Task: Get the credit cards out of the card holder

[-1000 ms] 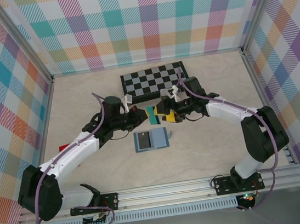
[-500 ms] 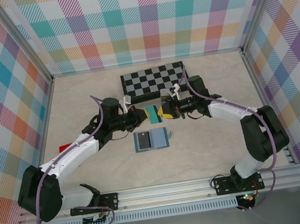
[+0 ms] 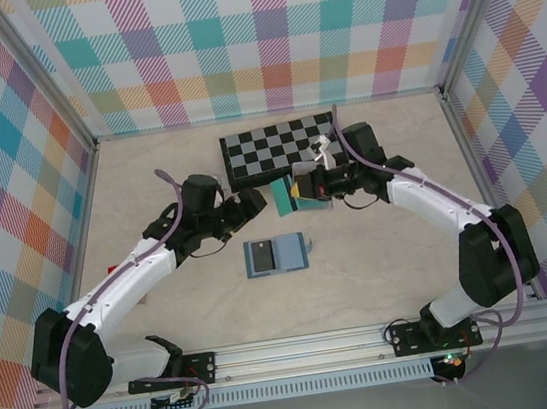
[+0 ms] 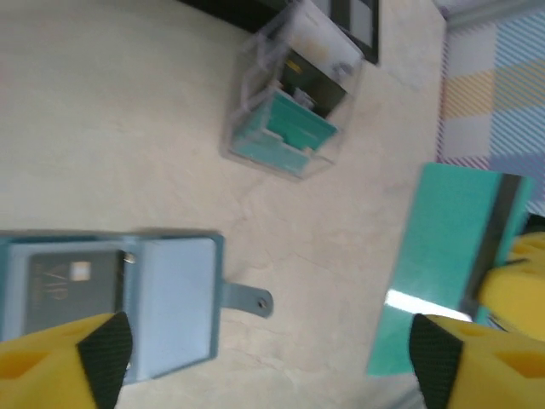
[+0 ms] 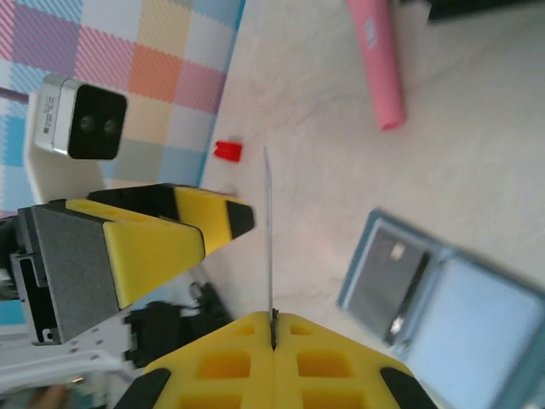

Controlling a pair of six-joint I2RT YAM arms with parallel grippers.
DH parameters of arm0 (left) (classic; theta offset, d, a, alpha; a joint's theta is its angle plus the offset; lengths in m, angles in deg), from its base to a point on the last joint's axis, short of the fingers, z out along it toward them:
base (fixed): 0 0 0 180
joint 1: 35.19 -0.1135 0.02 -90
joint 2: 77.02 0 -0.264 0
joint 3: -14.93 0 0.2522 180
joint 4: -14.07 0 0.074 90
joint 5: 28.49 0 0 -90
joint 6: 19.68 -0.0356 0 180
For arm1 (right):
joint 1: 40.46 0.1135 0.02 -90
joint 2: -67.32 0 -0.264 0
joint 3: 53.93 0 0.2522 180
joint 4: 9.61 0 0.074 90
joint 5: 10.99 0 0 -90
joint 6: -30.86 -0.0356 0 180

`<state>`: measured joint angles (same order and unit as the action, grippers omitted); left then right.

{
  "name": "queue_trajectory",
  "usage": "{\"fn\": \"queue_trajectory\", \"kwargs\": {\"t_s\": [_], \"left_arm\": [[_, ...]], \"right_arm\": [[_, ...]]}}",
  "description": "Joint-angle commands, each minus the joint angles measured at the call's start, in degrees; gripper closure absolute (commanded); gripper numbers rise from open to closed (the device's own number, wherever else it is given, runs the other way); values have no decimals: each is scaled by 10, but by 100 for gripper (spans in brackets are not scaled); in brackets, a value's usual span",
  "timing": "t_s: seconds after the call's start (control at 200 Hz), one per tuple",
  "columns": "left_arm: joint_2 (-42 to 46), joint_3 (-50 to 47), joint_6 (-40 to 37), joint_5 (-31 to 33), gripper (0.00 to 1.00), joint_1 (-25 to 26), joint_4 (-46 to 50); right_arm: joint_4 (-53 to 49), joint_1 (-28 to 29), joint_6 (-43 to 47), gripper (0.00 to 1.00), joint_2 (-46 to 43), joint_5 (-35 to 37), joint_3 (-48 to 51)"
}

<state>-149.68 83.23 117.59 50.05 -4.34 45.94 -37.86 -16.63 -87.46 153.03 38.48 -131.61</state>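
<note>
The card holder [image 3: 276, 255] lies open on the table, snap tab [image 4: 248, 299] pointing right, with a dark card [image 4: 72, 285] in its left pocket. My right gripper [image 3: 301, 192] is shut on one edge of a teal credit card [image 3: 281, 196] with a dark stripe [image 4: 494, 230], held above the table behind the holder. In the right wrist view the card [image 5: 269, 239] stands edge-on from the right gripper [image 5: 272, 328]. My left gripper [image 3: 250, 205] is open just left of the card, not touching it; the left gripper [image 4: 268, 366] hangs over bare table beside the holder [image 4: 170, 298].
A black-and-grey chessboard [image 3: 281, 148] lies at the back. A clear box [image 4: 289, 119] with teal contents sits near it. A pink marker [image 5: 379, 68] and a small red piece [image 5: 227, 151] lie on the left side. Frame rails border the table.
The teal card passed from hand to hand: my right gripper shut on it, then my left gripper opened and drew back left. The right arm lifted the card slightly toward the back.
</note>
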Motion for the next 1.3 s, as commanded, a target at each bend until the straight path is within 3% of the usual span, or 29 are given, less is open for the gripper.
{"fn": "queue_trajectory", "kwargs": {"t_s": [0.0, 0.11, 0.22, 0.465, 0.65, 0.855, 1.295], "left_arm": [[3, 40, -50, 121, 6, -12, 95], [-3, 45, -60, 175, 1, -21, 119], [0, 29, -67, 184, 0, -26, 109], [27, -11, -63, 170, 0, -31, 82], [53, -35, -52, 161, 0, -31, 68], [60, -27, -67, 158, 0, -31, 89], [51, -27, -80, 152, 0, -32, 83]], "right_arm": [[-43, -1, 135, 100, -24, 128, -17], [-38, -4, 210, 100, -18, 183, -30], [-32, -6, 288, 100, -7, 224, -47], [-114, -16, 527, 100, 67, 238, -145], [-210, -26, 642, 100, 127, 266, -224], [-319, -27, 771, 100, 189, 230, -279], [-385, -20, 854, 100, 246, 274, -311]]}}
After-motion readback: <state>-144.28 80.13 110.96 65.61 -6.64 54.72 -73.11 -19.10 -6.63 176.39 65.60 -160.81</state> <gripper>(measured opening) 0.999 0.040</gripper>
